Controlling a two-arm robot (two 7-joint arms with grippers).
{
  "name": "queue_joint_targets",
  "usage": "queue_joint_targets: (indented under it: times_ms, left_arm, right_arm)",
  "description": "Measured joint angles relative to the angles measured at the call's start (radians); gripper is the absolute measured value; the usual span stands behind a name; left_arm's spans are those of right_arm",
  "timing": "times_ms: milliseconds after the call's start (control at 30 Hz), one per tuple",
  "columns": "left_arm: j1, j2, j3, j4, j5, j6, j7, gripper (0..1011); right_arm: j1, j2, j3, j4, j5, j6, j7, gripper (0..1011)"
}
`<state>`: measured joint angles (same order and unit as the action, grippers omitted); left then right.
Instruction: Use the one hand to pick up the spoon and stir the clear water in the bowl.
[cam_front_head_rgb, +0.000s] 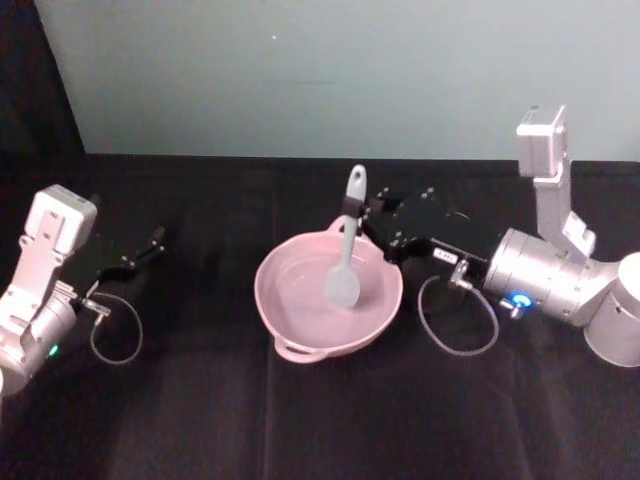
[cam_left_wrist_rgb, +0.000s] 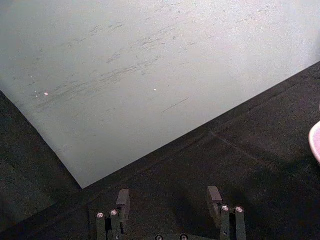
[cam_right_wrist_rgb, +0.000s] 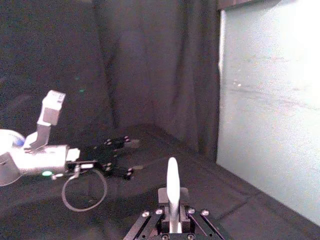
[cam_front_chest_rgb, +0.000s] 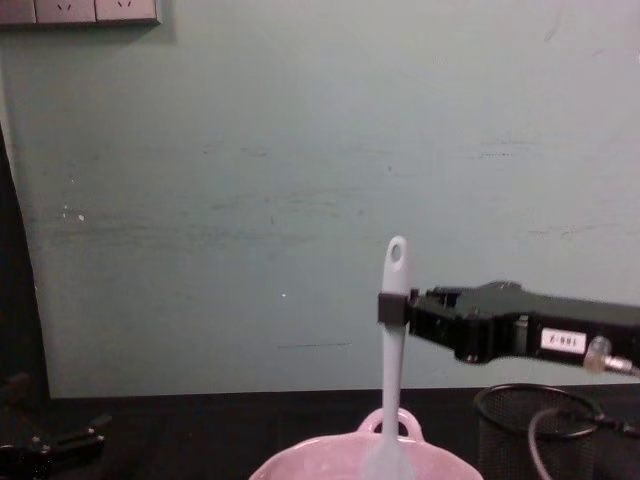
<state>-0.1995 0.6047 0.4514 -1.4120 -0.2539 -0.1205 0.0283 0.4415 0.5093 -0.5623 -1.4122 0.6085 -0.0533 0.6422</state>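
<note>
The pale pink bowl (cam_front_head_rgb: 263, 302) stands mid-table holding clear water, its loop handle toward me. A white spoon (cam_front_head_rgb: 347, 250) stands nearly upright, its flat head dipped into the water on the bowl's right side. My right gripper (cam_front_head_rgb: 353, 222) reaches in from the right and is shut on the spoon's handle a little below the hole. From the side, the spoon (cam_front_chest_rgb: 393, 340) rises out of the bowl (cam_front_chest_rgb: 330, 458), clamped by the right gripper (cam_front_chest_rgb: 392, 308). The handle (cam_right_wrist_rgb: 173, 180) sticks up between the closed fingers in the right wrist view. My left gripper (cam_front_head_rgb: 155, 240) rests far left, open (cam_left_wrist_rgb: 170, 197).
A black wire-mesh cup (cam_front_chest_rgb: 528, 428) stands to the right of the bowl, under the right arm. Cable loops hang from both wrists (cam_front_head_rgb: 457, 320) (cam_front_head_rgb: 115, 335). A pale green wall runs along the back edge of the black cloth table.
</note>
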Motion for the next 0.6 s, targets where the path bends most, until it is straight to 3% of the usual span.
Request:
queue_joint_targets:
  times_ms: [167, 400, 600]
  left_arm:
    - [0.000, 0.000, 0.000, 0.000, 0.000, 0.000, 0.000, 1011]
    - [0.000, 0.000, 0.000, 0.000, 0.000, 0.000, 0.000, 1011]
    - [0.000, 0.000, 0.000, 0.000, 0.000, 0.000, 0.000, 1011]
  right_arm:
    - [-0.012, -0.016, -0.009, 0.001, -0.009, 0.000, 0.016, 114]
    - [-0.005, -0.068, -0.024, 0.041, -0.036, -0.008, 0.022, 114]
    - [0.020, -0.141, -0.026, 0.124, -0.086, -0.079, -0.011, 114]
